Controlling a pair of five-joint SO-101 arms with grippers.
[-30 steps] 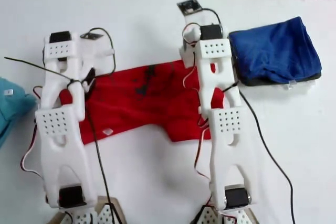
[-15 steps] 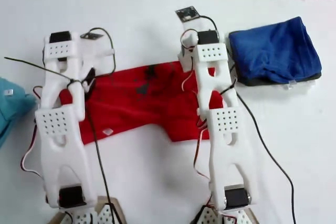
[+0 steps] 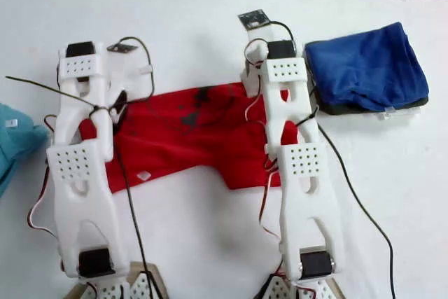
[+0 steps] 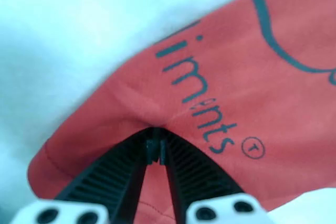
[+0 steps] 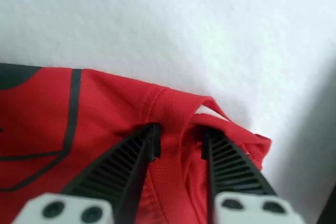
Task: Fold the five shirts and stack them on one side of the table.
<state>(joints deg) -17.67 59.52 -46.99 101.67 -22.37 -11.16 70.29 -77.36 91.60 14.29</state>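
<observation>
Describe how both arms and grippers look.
The left arm and right arm are white with perforated panels, black joint motors, and red, white and black cables. The left gripper and right gripper have black ribbed fingers on white bases.

High camera looks straight down on the table (image 3: 196,12), arm bases at its near edge. Wrist cameras peer along left gripper (image 4: 156,148) and right gripper (image 5: 178,140), tight on the red shirt (image 3: 175,138) all views share.

Bare table (image 3: 175,26) ahead, blue stack (image 3: 367,64) (folded) rightward
</observation>
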